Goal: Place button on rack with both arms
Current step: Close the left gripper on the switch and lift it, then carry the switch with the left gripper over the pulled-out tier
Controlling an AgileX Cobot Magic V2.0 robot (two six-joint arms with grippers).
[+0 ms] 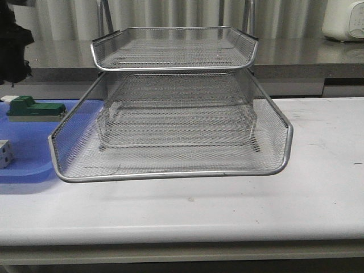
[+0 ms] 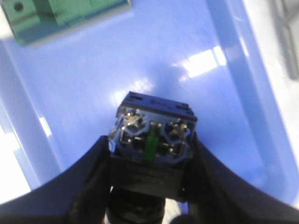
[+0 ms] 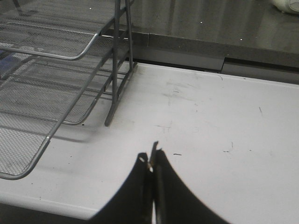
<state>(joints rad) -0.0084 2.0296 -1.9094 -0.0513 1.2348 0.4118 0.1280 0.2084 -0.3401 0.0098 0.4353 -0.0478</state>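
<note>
Mesh rack [image 1: 170, 142] fills our front view, chrome-rimmed tiers on a white table [image 1: 318, 199]; a glossy blue tray [image 1: 28, 148] holds a green block [image 1: 34, 108] and white cube [image 1: 4, 153]. Our left gripper [image 2: 152, 186] clamps the button [image 2: 152, 140], its boxy black body with metal terminals up, above the tray. Our right gripper [image 3: 152, 163] shows fingers pressed together, empty, over scuffed tabletop near the rack's posts.

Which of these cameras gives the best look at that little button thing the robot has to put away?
The left wrist view: the button fills the middle, clamped in the left pincer over the blue tray. Neither the front view nor the right wrist view shows it.
</note>
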